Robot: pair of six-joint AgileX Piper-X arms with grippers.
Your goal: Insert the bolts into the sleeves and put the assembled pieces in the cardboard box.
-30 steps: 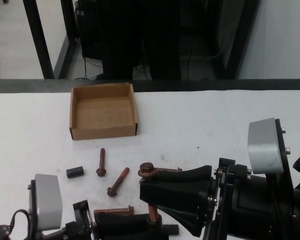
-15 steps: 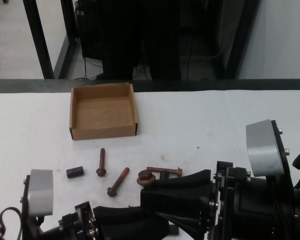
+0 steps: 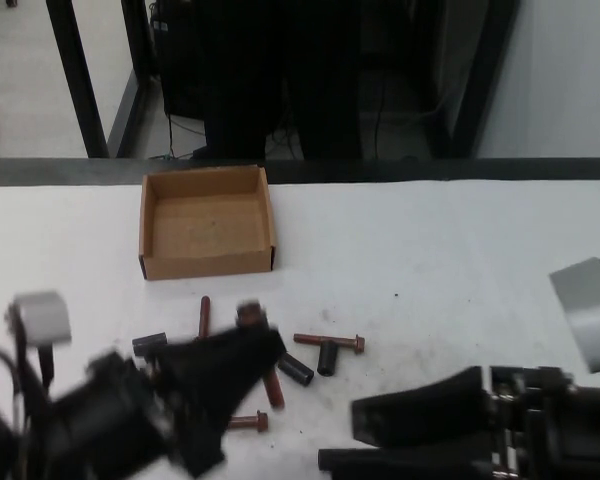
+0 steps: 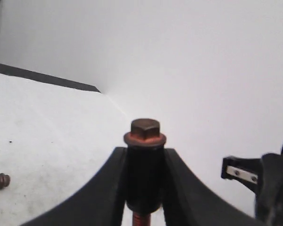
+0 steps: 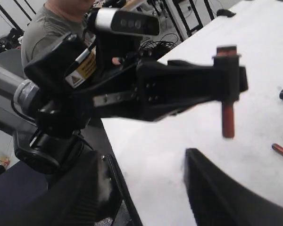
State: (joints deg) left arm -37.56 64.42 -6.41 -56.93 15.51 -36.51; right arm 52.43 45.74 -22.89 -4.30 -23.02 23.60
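The left pincer (image 4: pixel 145 157) grips a bolt (image 4: pixel 145 133) seated in its sleeve (image 4: pixel 144 181); the right pincer (image 3: pixel 342 436), at five o'clock on the table (image 3: pixel 430 250), stands open.

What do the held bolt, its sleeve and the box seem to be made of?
The bolt is likely metal: coppery-brown, with a dull sheen on its hex head. The sleeve is matte black, perhaps plastic or coated metal; the look leaves it open. The cardboard box is plain brown cardboard, with matte, thin walls.
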